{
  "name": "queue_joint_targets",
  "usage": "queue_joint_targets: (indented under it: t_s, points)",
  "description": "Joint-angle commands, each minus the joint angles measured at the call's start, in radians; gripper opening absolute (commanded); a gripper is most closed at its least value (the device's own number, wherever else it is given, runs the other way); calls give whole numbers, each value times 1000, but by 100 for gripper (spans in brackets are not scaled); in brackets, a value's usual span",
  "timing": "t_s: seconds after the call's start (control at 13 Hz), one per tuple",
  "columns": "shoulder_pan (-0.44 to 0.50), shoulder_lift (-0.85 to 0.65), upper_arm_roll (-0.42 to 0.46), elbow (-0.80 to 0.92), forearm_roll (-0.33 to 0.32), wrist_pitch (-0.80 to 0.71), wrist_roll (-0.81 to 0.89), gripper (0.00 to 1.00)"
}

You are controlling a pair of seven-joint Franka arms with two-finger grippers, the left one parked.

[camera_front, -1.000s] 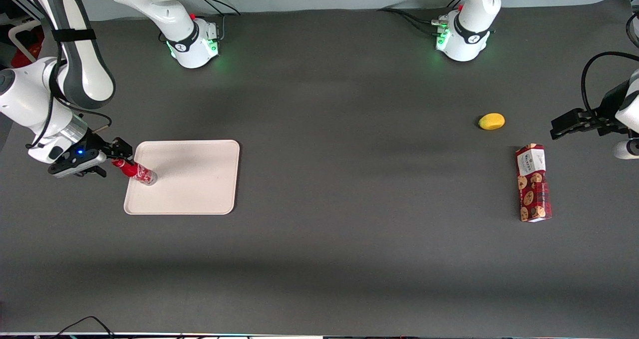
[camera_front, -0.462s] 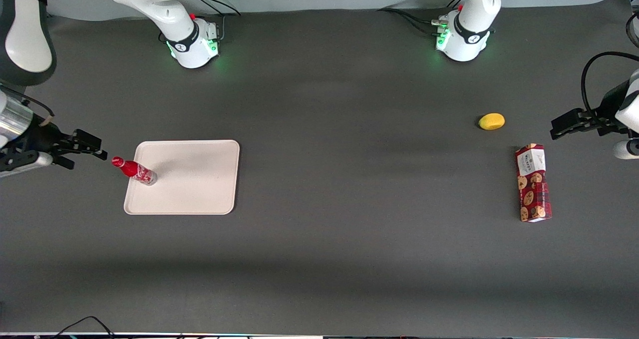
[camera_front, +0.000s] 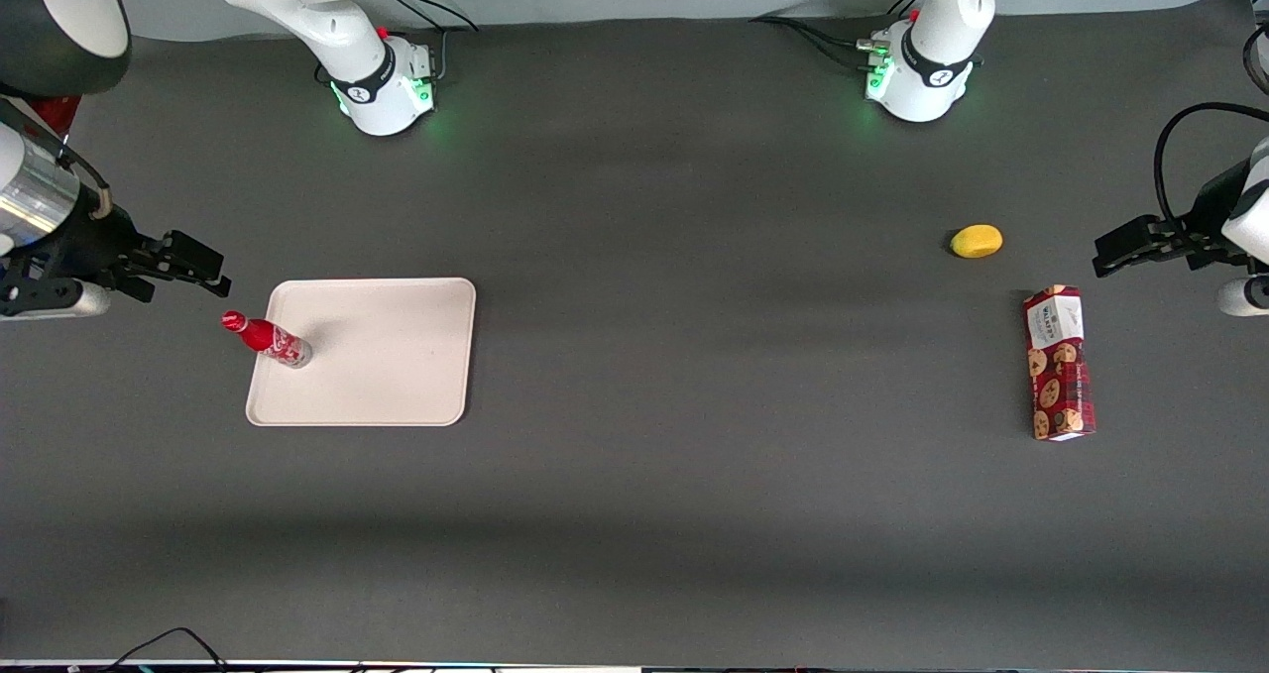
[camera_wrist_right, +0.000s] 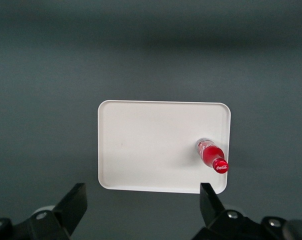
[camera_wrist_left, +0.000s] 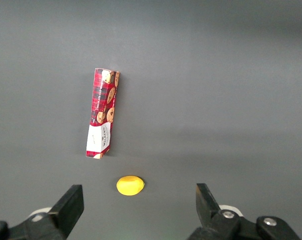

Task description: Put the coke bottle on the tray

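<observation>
The coke bottle [camera_front: 268,339], small and red with a red cap, stands upright on the pale beige tray [camera_front: 387,356], close to the tray's edge toward the working arm's end. My right gripper [camera_front: 203,267] is open and empty. It hangs high above the table just outside that tray edge, apart from the bottle. In the right wrist view the gripper [camera_wrist_right: 142,200] looks down on the tray [camera_wrist_right: 151,150] with the bottle [camera_wrist_right: 211,155] on it, and both fingers are spread wide with nothing between them.
A red cookie box [camera_front: 1059,363] lies flat toward the parked arm's end of the table, with a yellow fruit [camera_front: 977,241] beside it, farther from the front camera. Both show in the left wrist view, the box [camera_wrist_left: 102,114] and the fruit [camera_wrist_left: 130,185].
My gripper was open at the bottle's neck at the tray edge. It has drawn away toward the working arm's end and risen. The bottle has stayed standing on the tray.
</observation>
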Motion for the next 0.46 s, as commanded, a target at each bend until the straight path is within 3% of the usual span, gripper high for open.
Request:
queue_joint_targets:
  t_s: [0.0,0.38]
  points:
    - [0,2,-1,124,-16,-108,50,100]
    - [0,11,-1,141,-65,-152,61,100]
